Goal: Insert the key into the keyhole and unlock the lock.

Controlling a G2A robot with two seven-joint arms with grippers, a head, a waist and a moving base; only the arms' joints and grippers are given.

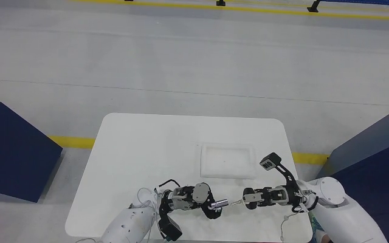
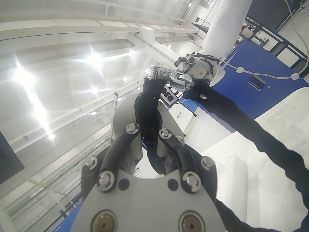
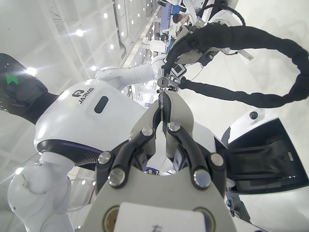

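A chrome cylinder lock (image 1: pixel 219 205) hangs above the table's front part, with my left gripper (image 1: pixel 209 203) shut on its black sleeve. In the left wrist view the lock (image 2: pixel 166 74) sits beyond the tips of the grey fingers (image 2: pixel 149 92). My right gripper (image 1: pixel 244 200) faces it from the right, shut on the thin key (image 1: pixel 233 203). In the right wrist view the key (image 3: pixel 161 105) runs edge-on between the closed fingers (image 3: pixel 177 105) up to the lock's round face (image 3: pixel 163 82), where the keyhole shows. I cannot tell whether the key's tip is inside.
A shallow white tray (image 1: pixel 226 160) lies on the white table (image 1: pixel 121 158) behind the two grippers. The table's left half and far side are bare. Blue cabinets stand off both sides of the table.
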